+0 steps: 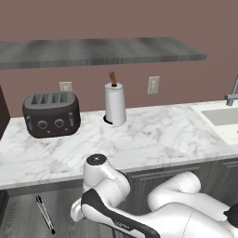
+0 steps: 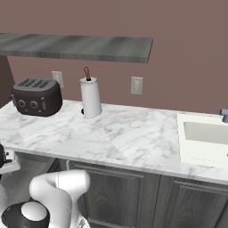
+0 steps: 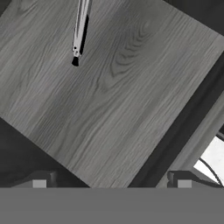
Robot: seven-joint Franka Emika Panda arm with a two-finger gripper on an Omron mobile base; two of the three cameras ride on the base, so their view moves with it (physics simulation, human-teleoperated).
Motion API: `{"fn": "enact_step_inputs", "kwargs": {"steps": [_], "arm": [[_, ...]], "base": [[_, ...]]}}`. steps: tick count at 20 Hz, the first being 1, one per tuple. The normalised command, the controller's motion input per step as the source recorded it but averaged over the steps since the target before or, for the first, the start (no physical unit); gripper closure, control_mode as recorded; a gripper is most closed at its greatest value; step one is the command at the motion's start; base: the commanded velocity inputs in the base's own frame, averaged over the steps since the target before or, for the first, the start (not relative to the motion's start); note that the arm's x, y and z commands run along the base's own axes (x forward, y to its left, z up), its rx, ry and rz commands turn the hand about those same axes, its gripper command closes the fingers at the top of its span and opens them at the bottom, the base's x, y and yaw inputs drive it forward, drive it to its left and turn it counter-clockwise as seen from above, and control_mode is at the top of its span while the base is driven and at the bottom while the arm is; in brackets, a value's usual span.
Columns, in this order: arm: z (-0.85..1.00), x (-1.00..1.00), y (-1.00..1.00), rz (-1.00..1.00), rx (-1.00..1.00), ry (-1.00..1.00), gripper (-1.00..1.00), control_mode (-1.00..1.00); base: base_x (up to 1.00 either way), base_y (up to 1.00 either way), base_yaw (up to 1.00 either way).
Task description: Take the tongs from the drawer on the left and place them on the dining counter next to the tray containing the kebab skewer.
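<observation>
Hand view: tool (image 3: 111, 183) spread wide, holding nothing, above the open drawer (image 3: 118, 100) where the tongs (image 3: 80, 30) lie flat; thin stiff metal, probably light and slick, so grip mid-shaft across both arms, though their far end is cropped.

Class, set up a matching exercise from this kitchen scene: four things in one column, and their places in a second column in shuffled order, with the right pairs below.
Things:
1. toaster
2. paper towel roll
3. tongs
4. sink

Places:
A. inside the open drawer below the counter
B. at the counter's right end
C. mid-counter, near the wall
D. at the counter's left end

Pairs: 1-D, 2-C, 3-A, 4-B
</observation>
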Motion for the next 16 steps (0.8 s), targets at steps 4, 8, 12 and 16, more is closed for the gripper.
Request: {"fn": "enact_step_inputs", "kwargs": {"steps": [4,8,12,16], "arm": [[-0.04,0.09,0.18,0.0,0.02,0.0,-1.0,-1.0],[-0.12,0.12,0.14,0.0,0.02,0.0,-1.0,-1.0],[-0.29,0.12,0.21,0.0,0.0,-0.03,-1.0,-1.0],[-0.24,0.08,0.23,0.0,0.0,-0.01,-1.0,-1.0]], "base": [[0.0,0.0,0.0],[0.0,0.0,0.0],[0.0,0.0,0.0],[0.0,0.0,0.0]]}}
